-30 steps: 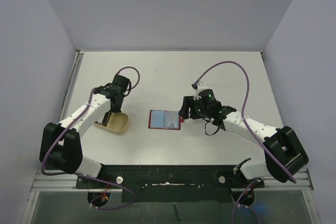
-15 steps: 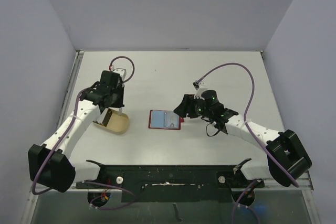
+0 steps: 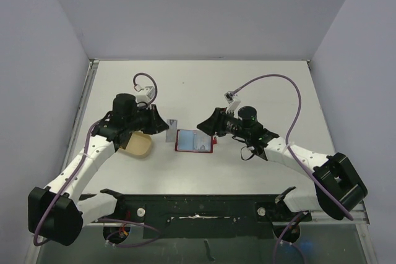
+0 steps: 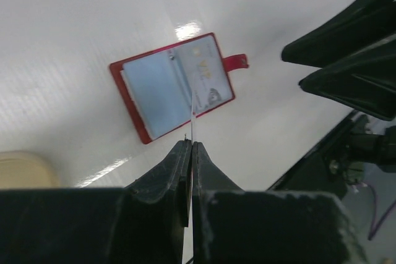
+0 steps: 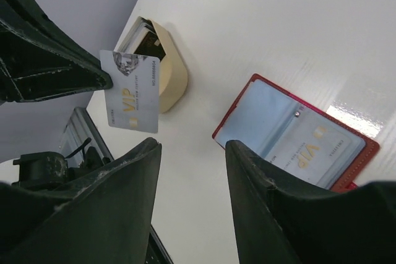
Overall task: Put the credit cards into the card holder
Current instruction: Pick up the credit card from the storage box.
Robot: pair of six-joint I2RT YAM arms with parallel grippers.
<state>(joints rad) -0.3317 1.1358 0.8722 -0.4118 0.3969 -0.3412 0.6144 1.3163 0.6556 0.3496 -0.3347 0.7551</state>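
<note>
Left hand (image 5: 103, 81) pinches a card (image 5: 132, 93) (marked VIP) beside the tan dish (image 5: 171, 73); card holder (image 5: 279, 123) lies open.

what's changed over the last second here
The left hand, shut on a credit card, rose from the tan dish and swung right toward the open card holder. The right hand edged left, open, beside the holder. Holder and dish stayed put.

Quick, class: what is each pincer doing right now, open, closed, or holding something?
Left pincer: closed on a credit card, held in the air.
Right pincer: open, holding nothing, beside the card holder.
</note>
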